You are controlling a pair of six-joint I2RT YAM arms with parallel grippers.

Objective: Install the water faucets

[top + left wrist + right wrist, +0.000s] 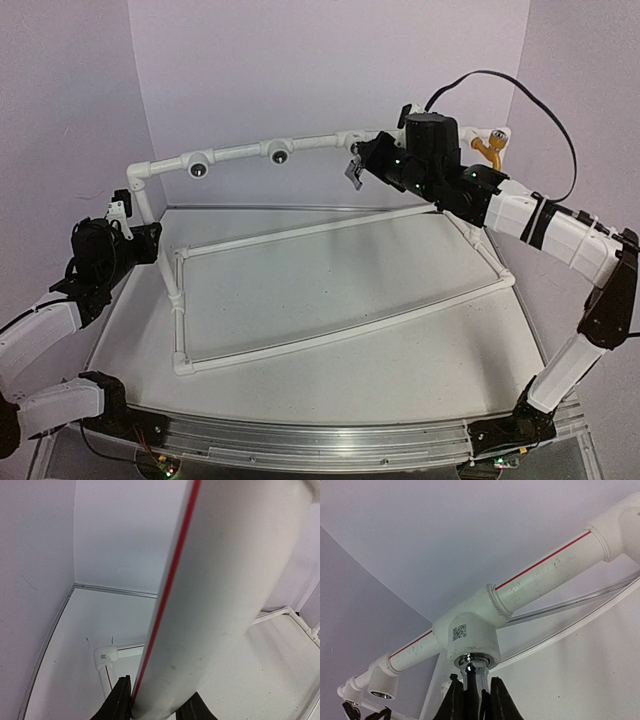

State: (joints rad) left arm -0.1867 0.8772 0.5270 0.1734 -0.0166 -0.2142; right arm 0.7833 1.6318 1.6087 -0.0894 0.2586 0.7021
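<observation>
— Dark fingers (451, 702) of the right gripper (472, 702) fill the bottom of its wrist view. They are drawn in tight on either side of the silver-grey faucet (471, 672).

— How does that faucet look?

— Shiny chrome, with a bright ring at its upper end. That end sits at the mouth of a white tee fitting (467, 635) that carries a small square code label. How far in it goes, I cannot tell.

— Where is it from above?

— At 12 o'clock, on the top rail (240, 152) of the pipe frame (330, 228). The orange-yellow faucet (489, 146), with its curved spout, shows past the right arm at 2 o'clock, by the rail's far end.

— And the other arm?

— The left gripper (157, 711), at 9 o'clock, is clamped around the frame's upright (220, 580), a white pipe with a thin red line. One finger lies against each side.

— Room to move?

— The back wall (300, 60) stands close behind the rail, and the side wall is near the right elbow at 3 o'clock. Two open tees (279, 152) face forward at 11 o'clock. The table (350, 390) runs from the near base rail to its metal edge strip at 6 o'clock.
</observation>
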